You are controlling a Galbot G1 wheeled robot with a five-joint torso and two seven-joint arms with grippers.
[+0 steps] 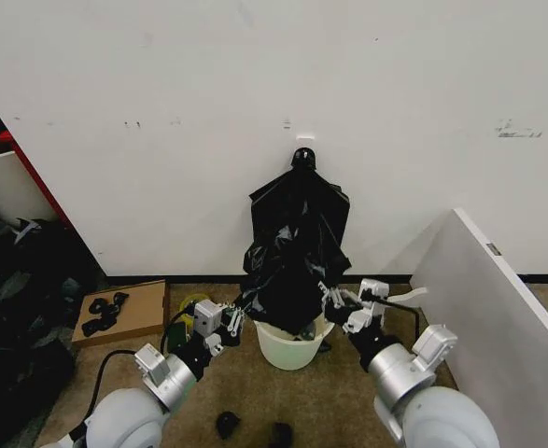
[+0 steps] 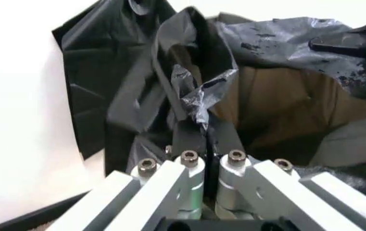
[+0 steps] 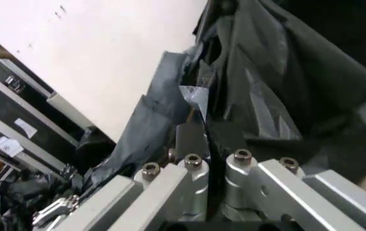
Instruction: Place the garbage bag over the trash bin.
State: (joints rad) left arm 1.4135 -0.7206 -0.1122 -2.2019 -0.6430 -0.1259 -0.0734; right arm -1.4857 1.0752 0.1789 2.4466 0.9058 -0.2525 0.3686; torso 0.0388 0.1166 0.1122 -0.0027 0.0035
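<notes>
The glossy, crinkled black garbage bag (image 1: 285,280) hangs bunched above the round white trash bin (image 1: 290,350), which stands on the floor by the wall. My left gripper (image 1: 235,319) is shut on the bag's edge at the bin's left side. In the left wrist view the fingers (image 2: 189,139) pinch a fold of the bag (image 2: 189,91). My right gripper (image 1: 335,301) is shut on the bag's edge at the bin's right side. The right wrist view shows that gripper (image 3: 207,139) closed on the bag's plastic (image 3: 259,96). The bag's mouth is spread between them.
A smooth matte black bundle (image 1: 302,201) with a pointed top hangs on the wall behind the bag. A slanted white board (image 1: 498,299) stands to the right. A cardboard sheet (image 1: 133,308) with black parts lies to the left, beside dark clutter. Small black items (image 1: 227,425) lie on the floor.
</notes>
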